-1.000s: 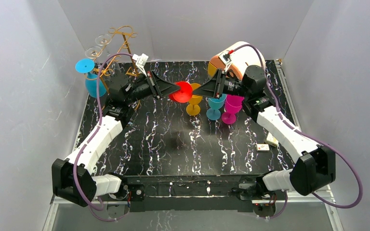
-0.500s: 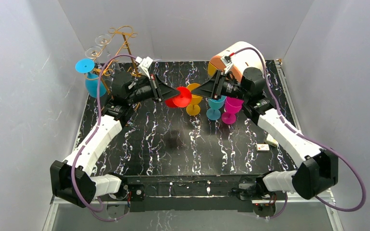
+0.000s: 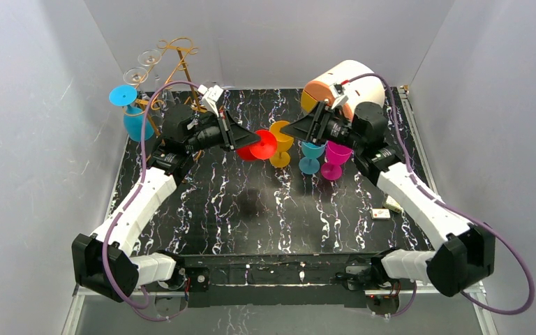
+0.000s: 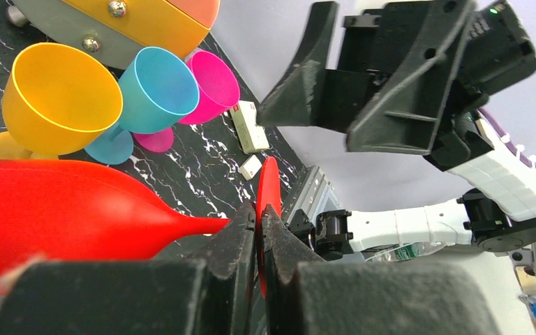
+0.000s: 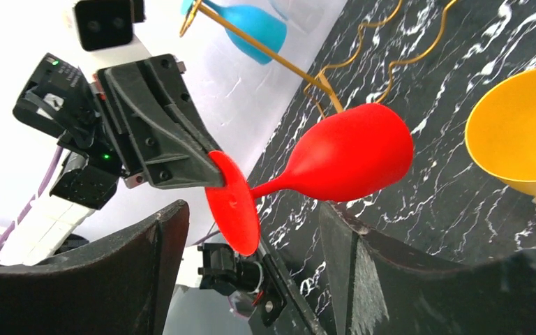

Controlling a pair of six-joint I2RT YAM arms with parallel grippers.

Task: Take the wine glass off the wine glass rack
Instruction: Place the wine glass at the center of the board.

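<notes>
Has the red wine glass (image 3: 259,144) already clear of the wine glass rack (image 3: 181,63), foot disc pinched edge-on in the left end effector (image 4: 258,216), bowl sideways above the tabletop (image 3: 251,223), beside the yellow glass (image 3: 280,145). Faces it with the right end effector (image 5: 251,213) spread, gripping nothing. Leaves, seemingly, handing over to the right end effector, then setting down.

High overview; 2 close opposed wrist views of, seemingly, red glass (image 5: 352,150)
</notes>
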